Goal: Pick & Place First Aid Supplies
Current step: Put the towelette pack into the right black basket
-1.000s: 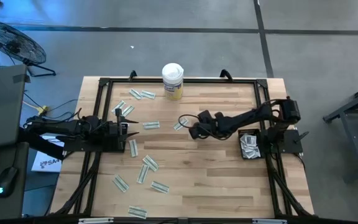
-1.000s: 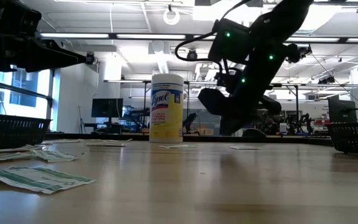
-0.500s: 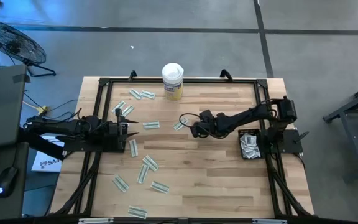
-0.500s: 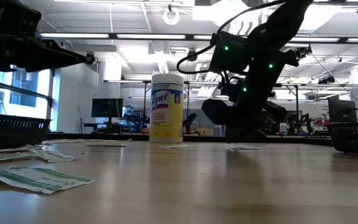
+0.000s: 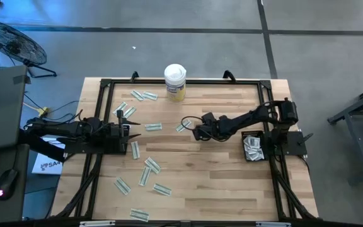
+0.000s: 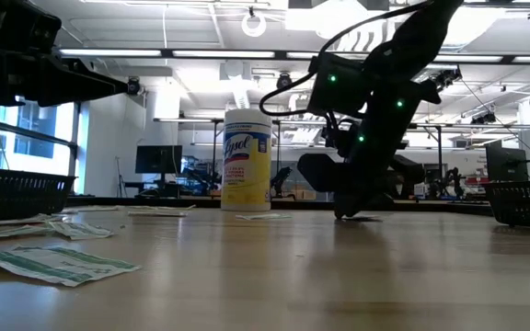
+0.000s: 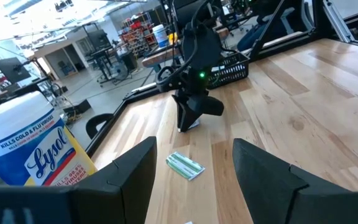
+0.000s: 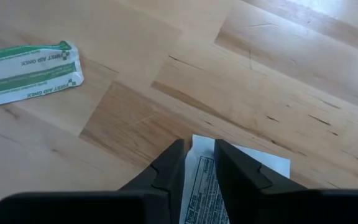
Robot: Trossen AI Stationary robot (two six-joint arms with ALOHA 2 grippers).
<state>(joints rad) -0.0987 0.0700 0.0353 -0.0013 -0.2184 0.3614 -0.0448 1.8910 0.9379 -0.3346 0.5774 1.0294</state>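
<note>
First aid supplies lie flat across the wooden table [image 5: 194, 183]: several pale green-white strips, such as one [image 5: 153, 127] near the middle, and a white square packet [image 5: 182, 127]. My right gripper [image 5: 193, 131] slants down at that packet [image 8: 241, 165]. Its fingers stand a narrow gap apart, with the packet's edge showing between them. My left gripper [image 5: 133, 129] waits level at the table's left side, open and holding nothing [image 7: 191, 186]. My right gripper comes at the white packet slanting down from the table's right side, its fingertips [image 8: 174, 152] at the packet's edge [image 8: 199, 149]. The packet lies flat on the table. Whether the tips touch it, I cannot tell.
A white-lidded yellow-labelled canister [image 5: 175, 82] stands at the far edge. A dark basket [image 5: 253, 146] holding packets sits at the right, by the right arm's base. More strips [image 5: 149, 169] lie toward the near left. A green strip [image 8: 27, 71] lies close to the right gripper.
My right gripper has sunk toward the table, from hanging clear above it down to the white packet, tipping a little steeper. The packet has stayed flat where it was.
</note>
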